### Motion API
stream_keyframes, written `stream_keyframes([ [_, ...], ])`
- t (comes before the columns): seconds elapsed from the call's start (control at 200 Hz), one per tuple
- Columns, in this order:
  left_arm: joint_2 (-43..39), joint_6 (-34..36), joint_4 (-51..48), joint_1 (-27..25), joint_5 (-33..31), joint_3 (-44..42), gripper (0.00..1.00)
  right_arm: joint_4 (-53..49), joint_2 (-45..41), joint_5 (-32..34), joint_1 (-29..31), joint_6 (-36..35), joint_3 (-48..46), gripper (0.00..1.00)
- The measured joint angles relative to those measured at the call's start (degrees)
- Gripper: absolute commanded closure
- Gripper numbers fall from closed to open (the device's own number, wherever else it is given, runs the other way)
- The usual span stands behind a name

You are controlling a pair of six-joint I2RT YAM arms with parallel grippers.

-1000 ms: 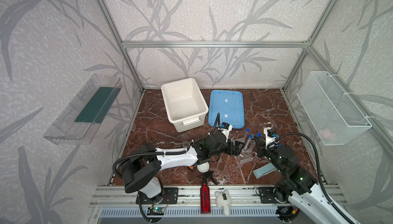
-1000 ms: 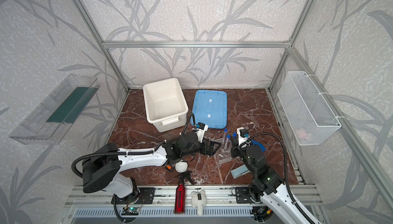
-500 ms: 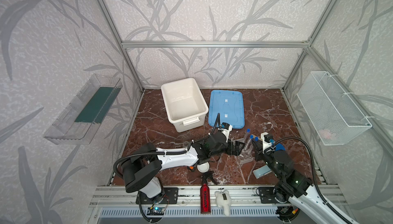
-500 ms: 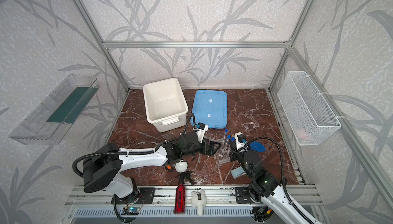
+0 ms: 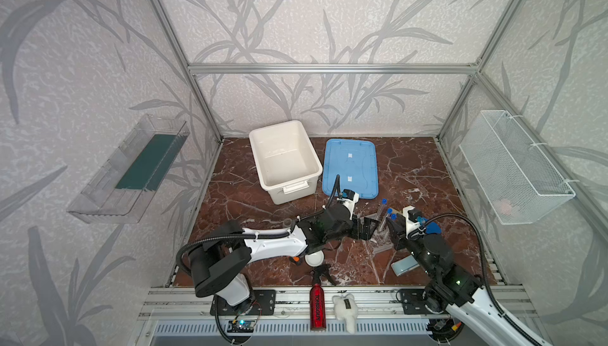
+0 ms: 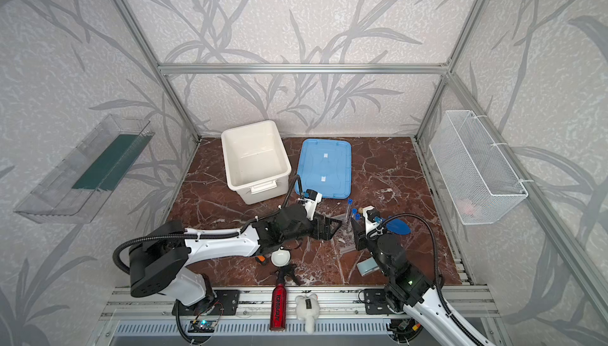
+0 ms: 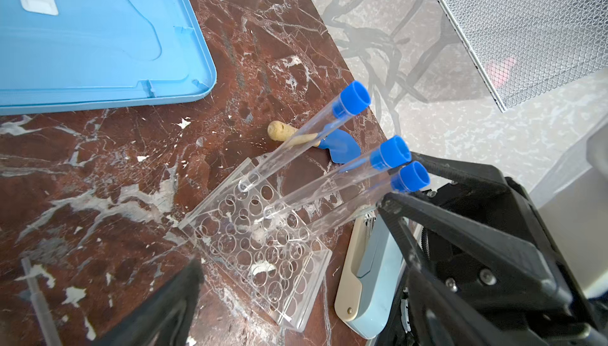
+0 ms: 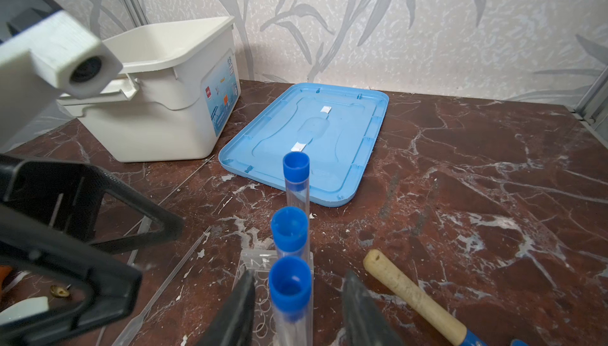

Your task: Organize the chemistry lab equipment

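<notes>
Three blue-capped tubes (image 7: 329,176) are standing tilted in the clear tube rack (image 7: 260,245) on the marble surface (image 8: 460,180), near the blue lid (image 8: 312,137). The right end effector (image 8: 296,305) is straddling the nearest tube with jaws parted, apparently not clamping it. The left end effector (image 5: 365,228) is sitting wide open and empty just beside the rack.

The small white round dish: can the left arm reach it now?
Probably yes. The small white round dish lies uncovered beside the left arm's forearm, and the left end effector is open and empty; the arm must fold back.
</notes>
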Motion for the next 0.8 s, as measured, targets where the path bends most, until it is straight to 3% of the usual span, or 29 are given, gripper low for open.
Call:
stream_keyframes([
  [0.11,-0.02,0.02,-0.04,0.04,-0.09,0.00,0.01,-0.90,-2.56,0.52,0.00,1.22,0.00,0.47],
  [0.31,-3.43,0.96,-3.98,1.09,-0.76,0.13,0.01,-6.69,-7.56,4.68,0.00,4.81,2.36,0.13],
  [0.475,-11.06,3.48,-12.70,5.07,-2.43,4.76,0.01,-10.58,-7.04,8.81,0.00,6.91,9.40,0.00],
  [0.605,-17.44,6.10,-22.51,10.45,-4.79,12.41,0.01,-12.59,0.61,10.14,-0.02,6.91,18.60,0.01],
  [0.8,-19.10,8.20,-39.60,23.98,-7.10,28.46,0.01,-15.30,19.80,8.52,-0.02,4.81,36.52,0.01],
])
